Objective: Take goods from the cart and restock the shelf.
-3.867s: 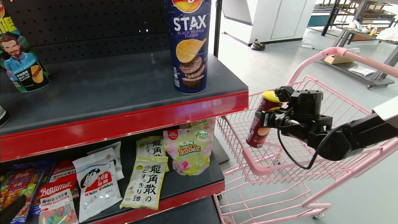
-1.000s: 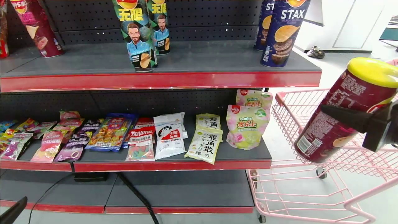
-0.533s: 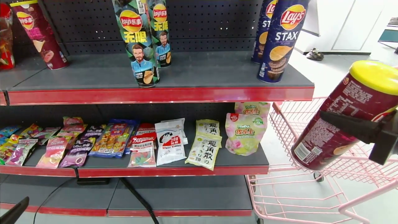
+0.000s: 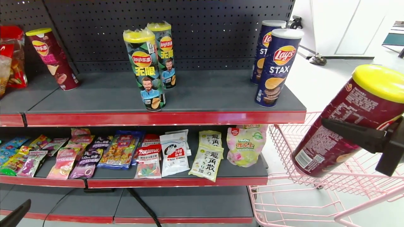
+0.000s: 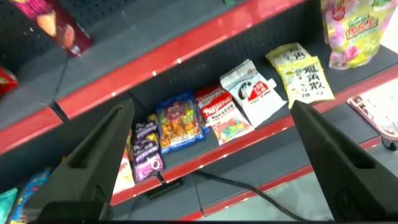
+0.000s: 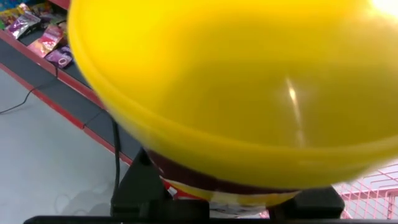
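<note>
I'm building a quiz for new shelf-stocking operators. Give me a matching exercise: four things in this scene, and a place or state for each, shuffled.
Things:
1. maroon can
2. navy cans
3. white bag
4. left hand

Places or states:
A. lying flat on the lower shelf
B. open, holding nothing
C. tilted, gripped by the right hand
D. upright, at the right end of the upper shelf

Pairs: 1-C, 2-D, 3-A, 4-B

Wide-spread left gripper (image 5: 211, 104) before snack shelf (image 5: 186, 53)
</note>
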Controlling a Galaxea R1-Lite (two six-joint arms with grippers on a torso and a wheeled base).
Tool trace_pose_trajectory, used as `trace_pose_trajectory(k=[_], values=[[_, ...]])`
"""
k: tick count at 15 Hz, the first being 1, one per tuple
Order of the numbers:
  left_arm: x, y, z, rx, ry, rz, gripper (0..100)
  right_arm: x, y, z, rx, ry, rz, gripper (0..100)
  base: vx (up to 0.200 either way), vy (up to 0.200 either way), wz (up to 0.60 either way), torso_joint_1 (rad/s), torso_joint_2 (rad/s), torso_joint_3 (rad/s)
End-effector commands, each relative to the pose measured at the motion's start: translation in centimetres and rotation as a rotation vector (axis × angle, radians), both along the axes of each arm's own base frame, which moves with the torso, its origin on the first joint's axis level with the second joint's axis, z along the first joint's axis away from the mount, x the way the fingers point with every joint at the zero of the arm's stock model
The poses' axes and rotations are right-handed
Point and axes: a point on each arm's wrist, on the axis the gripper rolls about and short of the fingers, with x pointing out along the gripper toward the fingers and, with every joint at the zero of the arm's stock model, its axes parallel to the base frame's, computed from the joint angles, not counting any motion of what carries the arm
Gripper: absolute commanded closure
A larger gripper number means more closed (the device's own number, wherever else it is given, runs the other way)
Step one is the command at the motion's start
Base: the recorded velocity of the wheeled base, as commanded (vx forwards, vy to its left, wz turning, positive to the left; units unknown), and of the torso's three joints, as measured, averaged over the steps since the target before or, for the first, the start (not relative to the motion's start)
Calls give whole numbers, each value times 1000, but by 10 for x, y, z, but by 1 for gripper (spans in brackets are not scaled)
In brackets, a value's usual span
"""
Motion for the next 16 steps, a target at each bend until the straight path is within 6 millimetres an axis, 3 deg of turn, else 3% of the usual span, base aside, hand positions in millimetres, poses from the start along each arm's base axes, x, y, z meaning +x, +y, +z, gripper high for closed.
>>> trace_pose_trajectory(k=[1, 11, 13, 16], values=[[0, 0, 0, 0, 2, 0, 0, 0, 0, -4, -7, 10, 0, 100, 0, 0, 0, 203, -574, -388], [1, 0, -3, 1, 11, 0, 0, 1, 1, -8, -16, 25, 0, 100, 0, 0, 0, 180, -456, -279], [1, 0, -3, 1, 11, -4, 0, -1, -1, -17, -35, 42, -5, 100, 0, 0, 0, 90, -215, -129], [1, 0, -4, 1, 17, -6, 0, -5, -3, -19, -32, 40, 7, 100, 0, 200, 0, 15, -32, -25]])
